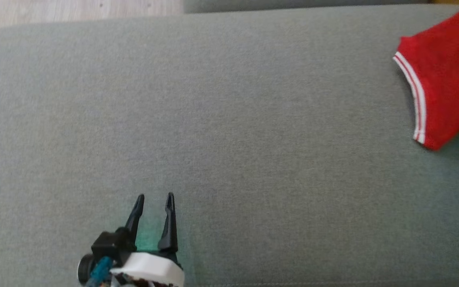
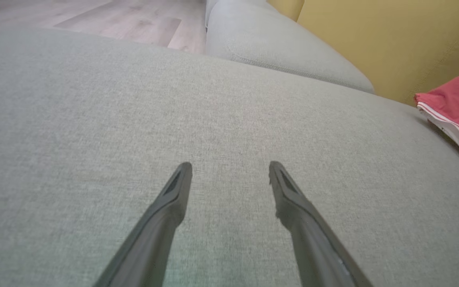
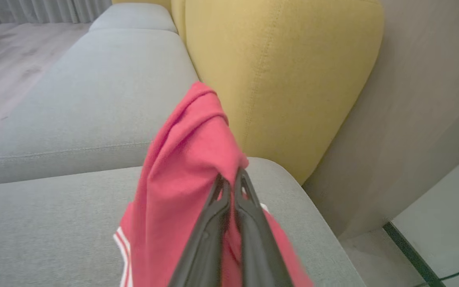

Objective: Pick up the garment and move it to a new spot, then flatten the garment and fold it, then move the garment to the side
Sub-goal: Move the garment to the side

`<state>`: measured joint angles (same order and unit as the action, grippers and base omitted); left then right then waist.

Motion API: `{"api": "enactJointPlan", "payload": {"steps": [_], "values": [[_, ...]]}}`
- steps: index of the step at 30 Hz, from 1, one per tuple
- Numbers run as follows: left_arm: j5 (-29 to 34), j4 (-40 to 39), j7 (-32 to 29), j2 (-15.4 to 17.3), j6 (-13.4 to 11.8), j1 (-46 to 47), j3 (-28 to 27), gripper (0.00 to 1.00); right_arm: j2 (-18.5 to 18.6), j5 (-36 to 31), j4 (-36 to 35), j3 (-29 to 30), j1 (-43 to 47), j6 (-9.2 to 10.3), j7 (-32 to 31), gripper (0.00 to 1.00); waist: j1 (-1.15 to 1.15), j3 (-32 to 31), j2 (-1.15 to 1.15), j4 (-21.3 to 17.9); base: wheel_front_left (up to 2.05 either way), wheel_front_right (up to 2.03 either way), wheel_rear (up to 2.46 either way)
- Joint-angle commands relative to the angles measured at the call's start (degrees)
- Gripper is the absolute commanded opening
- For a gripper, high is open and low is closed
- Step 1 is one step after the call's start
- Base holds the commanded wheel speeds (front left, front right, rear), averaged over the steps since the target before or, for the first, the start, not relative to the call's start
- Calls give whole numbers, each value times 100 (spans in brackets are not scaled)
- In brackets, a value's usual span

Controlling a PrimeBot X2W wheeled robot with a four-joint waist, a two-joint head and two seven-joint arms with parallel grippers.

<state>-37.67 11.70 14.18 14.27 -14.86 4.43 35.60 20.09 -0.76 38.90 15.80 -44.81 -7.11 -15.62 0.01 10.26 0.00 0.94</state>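
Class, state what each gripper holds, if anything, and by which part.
Right gripper: shut on the red garment, pinching a bunched fold; which part is unclear. Left gripper: open, holding nothing.

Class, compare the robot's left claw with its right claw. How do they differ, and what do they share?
The left claw stands open; the right claw is shut. The left claw holds nothing, while the right claw pinches the red garment. The left claw sits over bare grey cushion; the right claw has cloth draping from it. Both have two long dark fingers.
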Motion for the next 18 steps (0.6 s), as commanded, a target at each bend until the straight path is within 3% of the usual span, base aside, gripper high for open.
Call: {"api": "enactJointPlan", "payload": {"steps": [1,2,3,4,5,11,18], "values": [[73,-205,21,89,-8,275,-174,100,213,-52,-126,22,-233,-37,87,0,-1,102,0,83,0,0,0],[82,-218,8,95,-14,293,-167,100,312,-124,-37,133,-250,-37,136,0,-1,146,0,108,0,0,0],[94,-229,-7,105,-21,309,-159,100,426,-249,29,264,-254,-37,226,13,-1,192,0,129,0,0,0],[106,-243,-21,115,-27,327,-151,100,531,-383,112,399,-249,-37,305,64,-1,239,0,148,0,0,0],[120,-256,-36,126,-36,343,-143,100,635,-513,190,526,-241,-37,427,100,-1,280,0,164,0,0,0],[153,-336,-92,208,-109,348,-143,100,646,-1010,609,1014,-335,-37,1042,100,-1,370,0,153,0,0,0],[149,-434,-164,298,-171,271,-133,100,182,-1123,849,771,-350,-37,1497,100,-1,161,0,-14,0,0,0]]}}
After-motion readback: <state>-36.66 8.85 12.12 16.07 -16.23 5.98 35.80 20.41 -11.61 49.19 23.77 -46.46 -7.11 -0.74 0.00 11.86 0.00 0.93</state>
